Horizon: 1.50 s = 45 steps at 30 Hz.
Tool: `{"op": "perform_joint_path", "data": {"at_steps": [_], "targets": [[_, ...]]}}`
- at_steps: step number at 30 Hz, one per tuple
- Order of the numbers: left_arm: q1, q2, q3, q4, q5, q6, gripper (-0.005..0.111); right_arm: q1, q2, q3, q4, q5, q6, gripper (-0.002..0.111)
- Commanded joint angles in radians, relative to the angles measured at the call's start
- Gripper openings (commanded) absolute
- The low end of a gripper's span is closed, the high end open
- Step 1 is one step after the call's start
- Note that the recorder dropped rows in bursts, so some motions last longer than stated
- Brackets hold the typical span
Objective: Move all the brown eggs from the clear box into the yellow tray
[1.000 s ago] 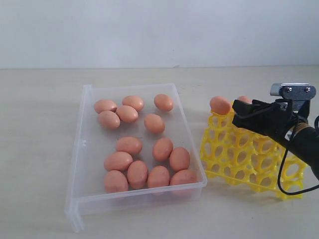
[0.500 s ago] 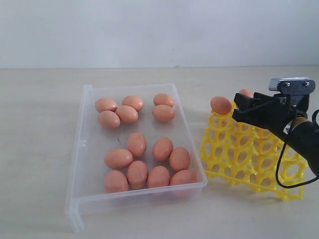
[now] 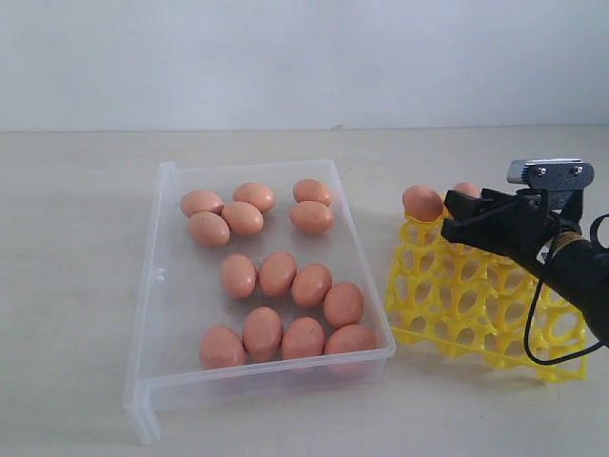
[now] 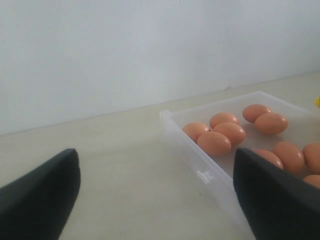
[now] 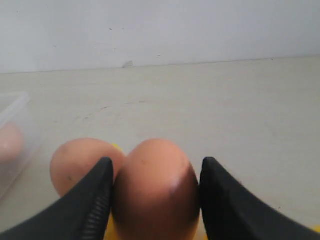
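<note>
One brown egg (image 5: 156, 200) is clamped between the jaws of the right gripper (image 5: 156, 164), over the twelve o'clock edge of the yellow tray (image 3: 447, 295). A seated egg (image 3: 422, 202) is found just beside it, at nine o'clock. The placing step is judged in hand; a gentle release and lift are called for next. The other eggs (image 3: 278, 272) are seen in the clear box (image 3: 152, 286), at nine o'clock of the tray, and the left gripper (image 4: 155, 165) is held wide apart near it.

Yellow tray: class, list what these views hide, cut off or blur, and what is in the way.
- Exterior view: the right gripper covers part of the yellow tray and most of its brown egg.
- Right wrist view: that egg hides the cup beneath.
- Left wrist view: the frame edge cuts the clear box.
</note>
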Motion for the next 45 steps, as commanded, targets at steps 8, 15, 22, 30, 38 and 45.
{"op": "perform_joint_path", "data": {"at_steps": [8, 15, 22, 30, 38, 45], "targets": [[-0.002, -0.004, 0.004, -0.007, -0.007, -0.008, 0.078, -0.006, 0.001, 0.0, -0.028, 0.051, 0.0, 0.063], [-0.002, -0.004, 0.004, -0.007, -0.007, -0.008, 0.078, -0.006, -0.059, 0.053, -0.044, -0.026, -0.013, 0.063], [-0.002, -0.004, 0.004, -0.007, -0.007, -0.008, 0.078, -0.006, -0.226, 0.155, -0.07, -0.026, -0.046, 0.058], [-0.002, -0.004, 0.004, -0.007, -0.007, -0.008, 0.078, -0.006, -0.385, 0.25, 0.007, -0.026, -0.055, 0.0], [-0.002, -0.004, 0.004, -0.007, -0.007, -0.008, 0.078, -0.006, -0.44, 0.252, -0.241, 0.033, -0.013, 0.0], [-0.002, -0.004, 0.004, -0.007, -0.007, -0.008, 0.078, 0.108, -0.569, 0.344, -0.329, -0.026, -0.211, 0.0]]}}
